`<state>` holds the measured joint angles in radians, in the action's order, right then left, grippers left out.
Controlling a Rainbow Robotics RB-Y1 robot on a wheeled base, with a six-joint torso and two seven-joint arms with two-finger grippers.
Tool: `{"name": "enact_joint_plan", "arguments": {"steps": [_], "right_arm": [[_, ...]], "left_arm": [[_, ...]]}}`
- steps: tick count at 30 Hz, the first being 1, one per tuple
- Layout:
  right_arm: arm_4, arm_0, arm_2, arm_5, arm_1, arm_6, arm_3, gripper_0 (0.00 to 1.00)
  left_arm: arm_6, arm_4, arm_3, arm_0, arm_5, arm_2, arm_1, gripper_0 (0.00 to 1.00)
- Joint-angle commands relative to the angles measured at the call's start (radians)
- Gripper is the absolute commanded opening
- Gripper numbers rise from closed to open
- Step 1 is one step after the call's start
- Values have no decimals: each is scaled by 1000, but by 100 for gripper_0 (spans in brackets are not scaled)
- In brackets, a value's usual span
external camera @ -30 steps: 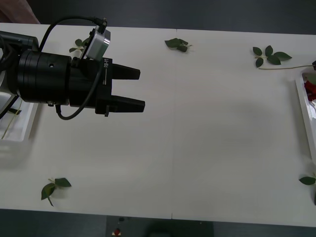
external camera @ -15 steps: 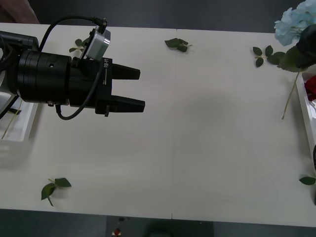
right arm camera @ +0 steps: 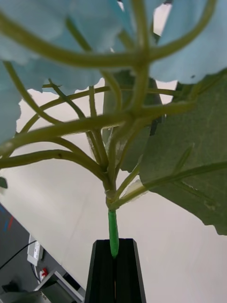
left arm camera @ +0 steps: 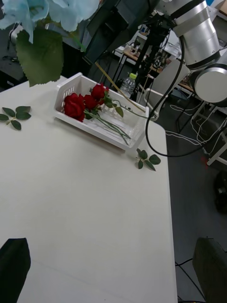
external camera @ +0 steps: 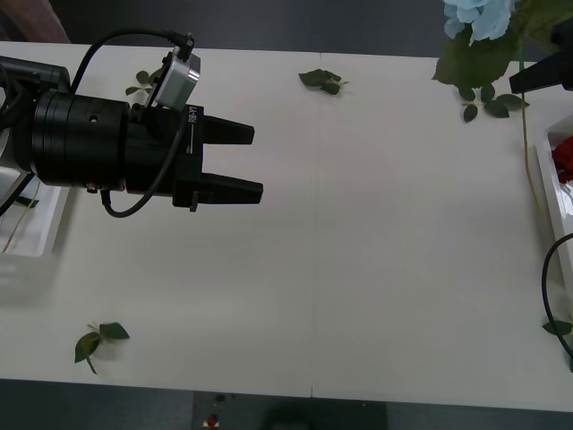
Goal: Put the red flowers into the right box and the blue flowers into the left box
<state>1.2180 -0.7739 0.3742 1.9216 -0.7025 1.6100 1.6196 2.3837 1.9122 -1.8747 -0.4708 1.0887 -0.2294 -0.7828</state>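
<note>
Tools sat far apart over the white worktop: the left tool hovered above the worktop's left part with its two black fingers spread wide and nothing between them, while the right tool was pinched tight on the green stem of a blue flower, held up above the far right corner of the worktop with its big dark leaves hanging under the pale bloom. Red flowers lay together in the right box at the worktop's right edge, blooms at one end and stems running along the tray. At the left edge, partly behind the left arm, stood the left box. Loose leaf sprigs lay scattered about the worktop
</note>
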Motion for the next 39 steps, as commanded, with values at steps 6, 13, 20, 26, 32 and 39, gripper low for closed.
{"name": "enact_joint_plan", "arguments": {"steps": [6, 13, 20, 26, 32, 39], "right_arm": [[195, -4, 68, -2, 64, 110, -3, 0], [304, -12, 57, -64, 146, 74, -10, 0], [362, -42, 41, -113, 242, -39, -9, 0], [422, -58, 20, -141, 307, -133, -9, 0], [485, -64, -32, -216, 325, -128, -9, 0], [489, -79, -58, -245, 351, -127, -4, 0]], "left_arm": [[11, 5, -27, 0, -4, -1, -6, 100], [11, 5, -27, 0, -4, -1, -6, 100], [11, 5, -27, 0, -4, -1, -6, 100], [-1, 51, -1, 27, -16, -2, 27, 100], [-66, 148, 12, 6, -24, -4, 25, 100], [-344, 130, -20, -80, -24, -21, 25, 100]]}}
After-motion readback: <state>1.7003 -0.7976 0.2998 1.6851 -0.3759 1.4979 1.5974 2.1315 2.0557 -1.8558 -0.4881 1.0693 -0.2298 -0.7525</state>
